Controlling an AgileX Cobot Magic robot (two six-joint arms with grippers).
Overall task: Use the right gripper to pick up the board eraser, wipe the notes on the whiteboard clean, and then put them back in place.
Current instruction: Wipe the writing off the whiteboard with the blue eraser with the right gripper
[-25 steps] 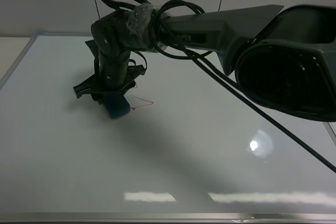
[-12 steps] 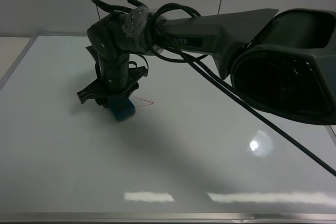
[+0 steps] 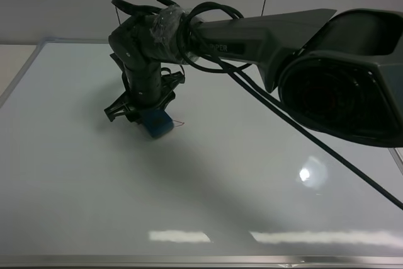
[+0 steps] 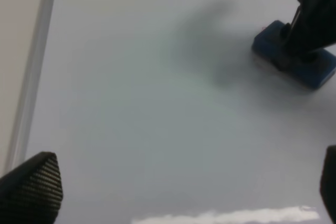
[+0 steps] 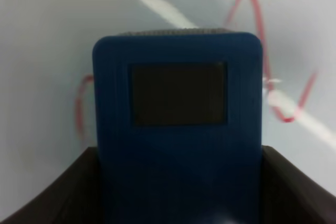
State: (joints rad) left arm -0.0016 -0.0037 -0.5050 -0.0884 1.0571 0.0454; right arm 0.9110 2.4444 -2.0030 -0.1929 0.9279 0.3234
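Rightward since a second ago, the dark right gripper [image 3: 146, 110] has slid the blue rectangular board eraser [image 3: 158, 124] over most of the thin red pen scribble [image 5: 251, 9]. It clamps the eraser flat on the glossy whiteboard [image 3: 264, 181], left of centre in the high view. Wiping looks partly done: red loops remain beside the eraser, and putting it back is left. The left gripper [image 4: 181, 192] hangs spread wide, well apart. Open board lies all round; the metal frame edge [image 3: 22, 70] is far left.
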